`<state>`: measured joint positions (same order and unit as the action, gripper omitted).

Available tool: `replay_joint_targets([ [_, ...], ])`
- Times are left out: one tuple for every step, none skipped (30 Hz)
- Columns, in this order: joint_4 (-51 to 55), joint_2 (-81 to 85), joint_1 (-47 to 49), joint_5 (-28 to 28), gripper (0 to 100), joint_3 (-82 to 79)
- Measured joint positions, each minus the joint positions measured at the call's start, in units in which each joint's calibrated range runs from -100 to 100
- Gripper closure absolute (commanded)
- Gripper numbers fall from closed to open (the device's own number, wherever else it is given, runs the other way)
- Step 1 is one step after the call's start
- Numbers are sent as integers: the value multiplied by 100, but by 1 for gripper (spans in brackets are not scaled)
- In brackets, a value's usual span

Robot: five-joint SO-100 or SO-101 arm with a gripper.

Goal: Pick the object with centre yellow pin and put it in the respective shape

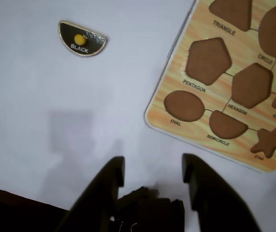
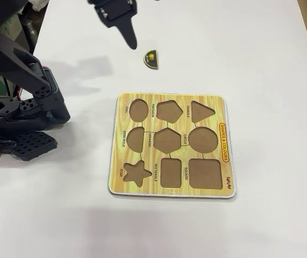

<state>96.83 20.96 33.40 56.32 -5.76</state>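
The black half-circle piece [image 1: 81,38] (yellow knob on top) lies flat on the white desk [image 1: 31,121], well apart from the puzzle board [image 2: 172,145]. The tool [image 1: 152,171] hangs above with its fingers spread and empty, likely lining up for a grab. The semicircle hole [image 1: 228,124] waits empty beside the oval one.

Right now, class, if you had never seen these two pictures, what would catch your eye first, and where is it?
The yellow puzzle board with its brown empty cutouts dominates the white table's middle in the fixed view. Above it, alone, lies the small dark semicircle piece with a yellow knob. The open gripper hangs over bare table in the wrist view.
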Motion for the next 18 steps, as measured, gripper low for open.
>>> replay_joint_targets([
  [0,-172,112,0,85,135],
  [0,-326,215,0,85,243],
  [0,-473,318,0,85,360],
  [0,-619,412,0,85,477],
  [0,-790,524,0,85,612],
  [0,-928,627,0,85,728],
  [0,-1065,683,0,85,845],
  [0,-1229,748,0,85,971],
  [0,-1349,795,0,85,1070],
  [0,-1512,842,0,85,1178],
  [0,-1615,879,0,85,1277],
  [0,-1744,926,0,86,1385],
  [0,-1847,964,0,86,1466],
  [0,-1985,982,0,86,1574],
  [0,-2096,992,0,86,1646],
  [0,-2242,1010,0,86,1736],
  [0,-2337,1029,0,86,1808],
  [0,-2491,1076,0,86,1897],
])
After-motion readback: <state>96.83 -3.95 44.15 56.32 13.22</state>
